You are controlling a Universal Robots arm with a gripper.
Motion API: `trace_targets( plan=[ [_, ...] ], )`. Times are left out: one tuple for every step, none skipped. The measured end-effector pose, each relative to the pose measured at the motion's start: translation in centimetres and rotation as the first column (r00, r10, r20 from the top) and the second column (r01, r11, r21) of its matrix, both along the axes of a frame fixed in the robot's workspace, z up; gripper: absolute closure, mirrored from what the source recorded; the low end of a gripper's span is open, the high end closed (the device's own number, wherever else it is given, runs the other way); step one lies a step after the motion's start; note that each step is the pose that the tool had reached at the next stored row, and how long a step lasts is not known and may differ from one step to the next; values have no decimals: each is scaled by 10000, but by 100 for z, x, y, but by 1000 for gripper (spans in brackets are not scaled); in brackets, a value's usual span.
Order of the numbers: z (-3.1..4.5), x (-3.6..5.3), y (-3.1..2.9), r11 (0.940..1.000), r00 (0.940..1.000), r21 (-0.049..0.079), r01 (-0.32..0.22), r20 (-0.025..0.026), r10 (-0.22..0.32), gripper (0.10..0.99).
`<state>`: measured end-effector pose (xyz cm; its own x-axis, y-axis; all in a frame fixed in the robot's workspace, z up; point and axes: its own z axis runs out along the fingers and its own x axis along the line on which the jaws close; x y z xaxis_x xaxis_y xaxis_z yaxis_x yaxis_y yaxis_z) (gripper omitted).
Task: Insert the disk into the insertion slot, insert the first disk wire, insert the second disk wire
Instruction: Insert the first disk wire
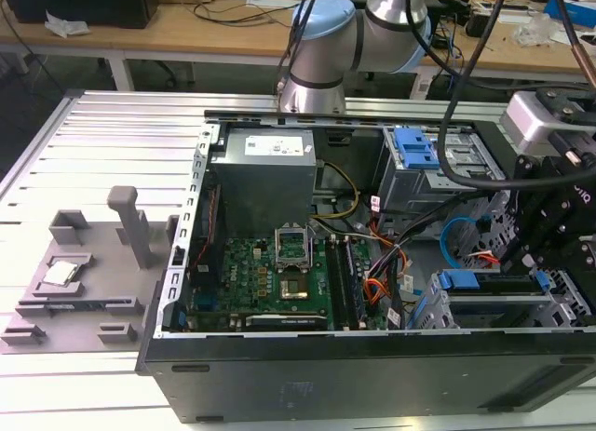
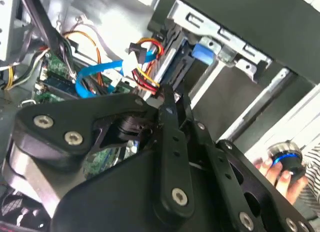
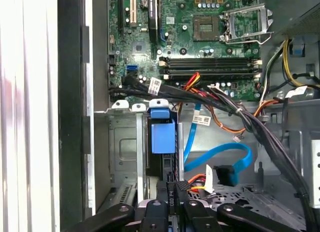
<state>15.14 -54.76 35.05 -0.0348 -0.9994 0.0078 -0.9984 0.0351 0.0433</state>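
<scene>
Disk (image 3: 162, 137) sits in insertion slot (image 3: 125, 142), blue carrier handle just beside motherboard (image 3: 190, 41) edge. Tool (image 3: 171, 204) is at disk's end away from motherboard, fingers nearly closed, pinching black wire connector (image 3: 170, 189) w/ red/orange leads. Blue SATA cable (image 3: 220, 154) loops near disk, farther from motherboard than the handle, plug end lying loose.

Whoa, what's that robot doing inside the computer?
The robot arm's gripper is reaching into an open computer case. The disk, in its blue carrier, already sits in the insertion slot. The gripper looks shut on a black wire plug with red and yellow wires, right by the disk's end. A blue cable lies loose nearby, not plugged into the disk.
</scene>
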Motion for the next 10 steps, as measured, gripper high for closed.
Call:
trace_targets(
  plan=[
    [-13,12,0,10000,10000,1,1,-4,-1,906],
    [-31,24,0,10000,10000,5,1,-11,-1,906],
    [-40,30,0,10000,10000,14,0,-14,0,906],
    [-48,36,0,10000,10000,31,0,-16,0,906],
    [-54,38,1,10000,10000,58,2,-17,-2,906],
    [-59,40,3,10000,10000,85,2,-17,-2,906],
    [-68,46,4,9999,10000,133,0,-17,0,906],
    [-72,48,4,9999,10000,155,0,-17,0,906],
    [-77,51,5,9998,10000,177,0,-17,0,906],
    [-85,58,4,9998,10000,192,0,-18,1,906]
  ],
)
